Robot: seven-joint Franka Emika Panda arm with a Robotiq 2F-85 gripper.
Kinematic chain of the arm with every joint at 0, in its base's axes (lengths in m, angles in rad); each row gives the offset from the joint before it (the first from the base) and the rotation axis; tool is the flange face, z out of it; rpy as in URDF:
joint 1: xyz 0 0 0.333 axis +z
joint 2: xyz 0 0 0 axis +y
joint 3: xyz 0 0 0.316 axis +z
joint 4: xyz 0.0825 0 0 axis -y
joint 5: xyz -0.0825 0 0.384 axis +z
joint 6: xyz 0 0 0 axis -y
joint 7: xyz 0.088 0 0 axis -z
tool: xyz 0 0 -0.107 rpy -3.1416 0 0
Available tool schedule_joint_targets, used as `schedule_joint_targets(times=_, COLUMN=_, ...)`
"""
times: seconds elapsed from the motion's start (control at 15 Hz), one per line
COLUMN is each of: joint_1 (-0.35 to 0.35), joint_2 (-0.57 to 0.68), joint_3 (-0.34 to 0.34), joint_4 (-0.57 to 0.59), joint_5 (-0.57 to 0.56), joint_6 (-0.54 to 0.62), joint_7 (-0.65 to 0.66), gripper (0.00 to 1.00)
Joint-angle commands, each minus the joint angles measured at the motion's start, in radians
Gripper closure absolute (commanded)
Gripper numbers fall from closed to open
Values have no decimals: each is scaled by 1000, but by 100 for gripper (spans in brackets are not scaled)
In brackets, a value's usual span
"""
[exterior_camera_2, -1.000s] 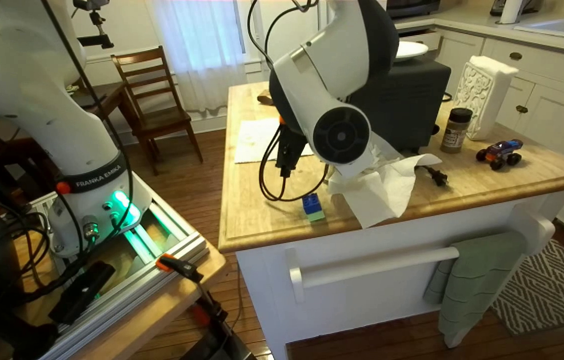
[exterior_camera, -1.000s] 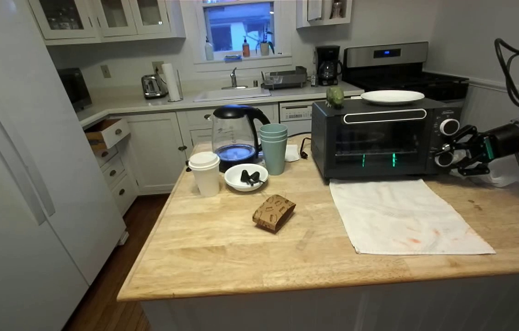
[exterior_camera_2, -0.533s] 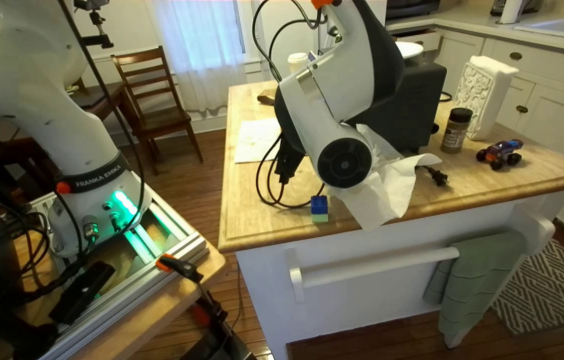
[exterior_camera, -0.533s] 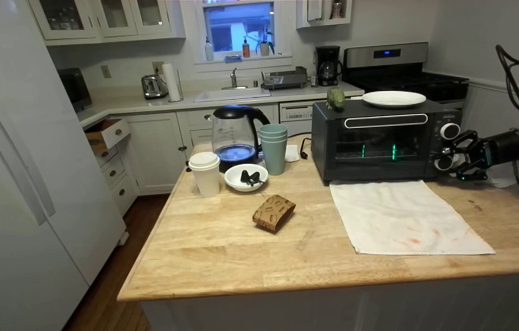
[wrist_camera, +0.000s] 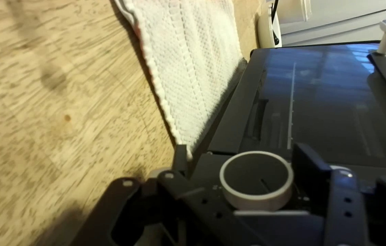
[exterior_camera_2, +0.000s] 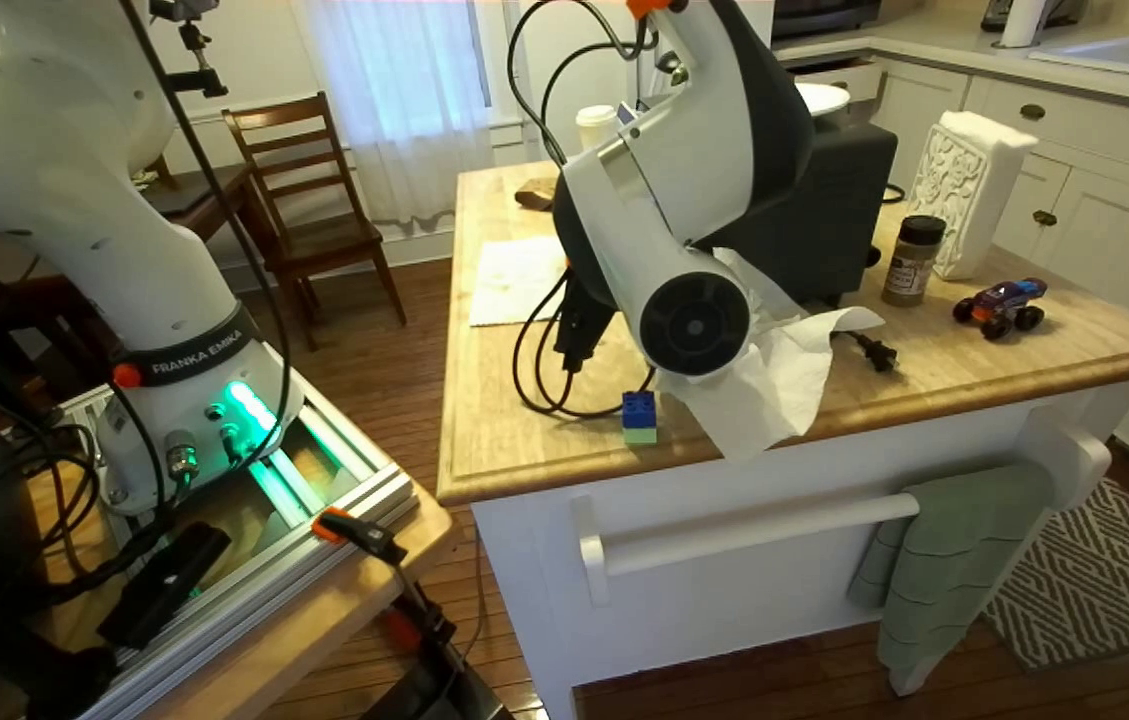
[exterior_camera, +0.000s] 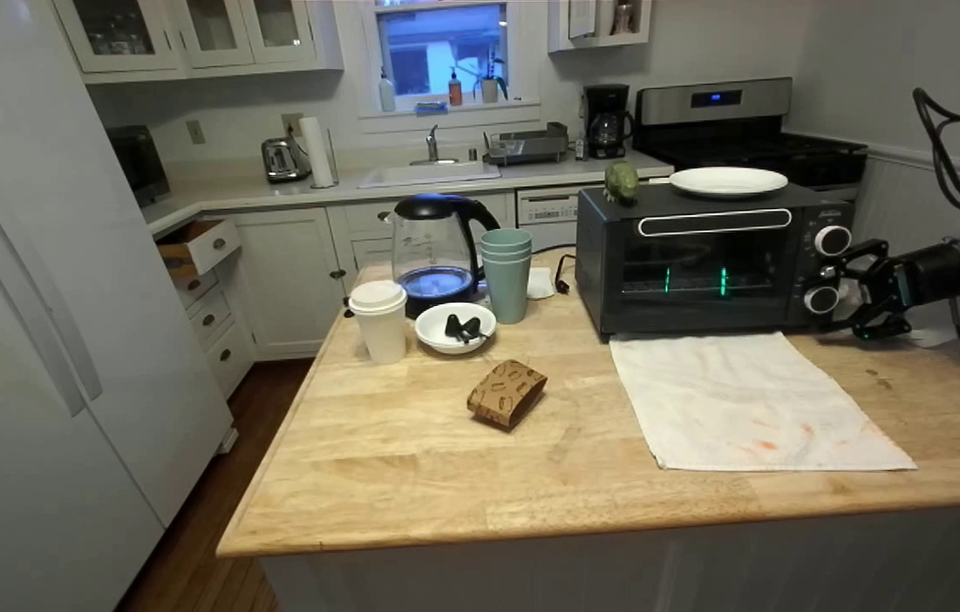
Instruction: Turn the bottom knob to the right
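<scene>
The bottom knob (wrist_camera: pixel 256 177) of the dark toaster oven (wrist_camera: pixel 326 112) has a black face with a pale rim. Its pointer mark slants toward the lower right of the wrist picture. My gripper (wrist_camera: pixel 244 160) straddles this knob, fingers apart. A visible gap separates the left finger (wrist_camera: pixel 180 159) from the rim; the right finger (wrist_camera: pixel 310 164) is very close to it, and contact there is unclear. In an exterior view the gripper (exterior_camera: pixel 822 303) reaches in from the right at the bottom knob (exterior_camera: pixel 820 299), below the top knob (exterior_camera: pixel 832 240). The arm hides the gripper elsewhere.
A white towel (exterior_camera: pixel 752 399) lies before the oven. A plate (exterior_camera: pixel 728 181) and green figure (exterior_camera: pixel 621 183) rest on top. Cups (exterior_camera: pixel 507 276) and a kettle (exterior_camera: pixel 433 255) stand left. Crumpled paper (exterior_camera_2: pixel 774 380) and a blue-green block (exterior_camera_2: pixel 639 415) lie near the arm.
The wrist has dropped slightly since a second ago, and the oven has shifted a little. In the last half second the fingers have spread, letting go of the bottom knob.
</scene>
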State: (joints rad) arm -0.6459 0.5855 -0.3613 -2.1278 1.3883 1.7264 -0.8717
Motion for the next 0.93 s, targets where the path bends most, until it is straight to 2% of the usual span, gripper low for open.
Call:
schedule_joint_targets(times=0.0, joint_1=18, joint_2=-7, joint_3=-12, joint_4=32, joint_5=-12, joint_6=3, joint_7=13, gripper=0)
schedule_joint_targets(times=0.6, joint_1=59, joint_2=-72, joint_3=-21, joint_4=-15, joint_5=-144, joint_6=27, joint_7=-52, gripper=0)
schedule_joint_targets(times=0.87, joint_1=101, joint_2=-163, joint_3=-28, joint_4=-52, joint_5=-216, joint_6=28, joint_7=-97, gripper=0)
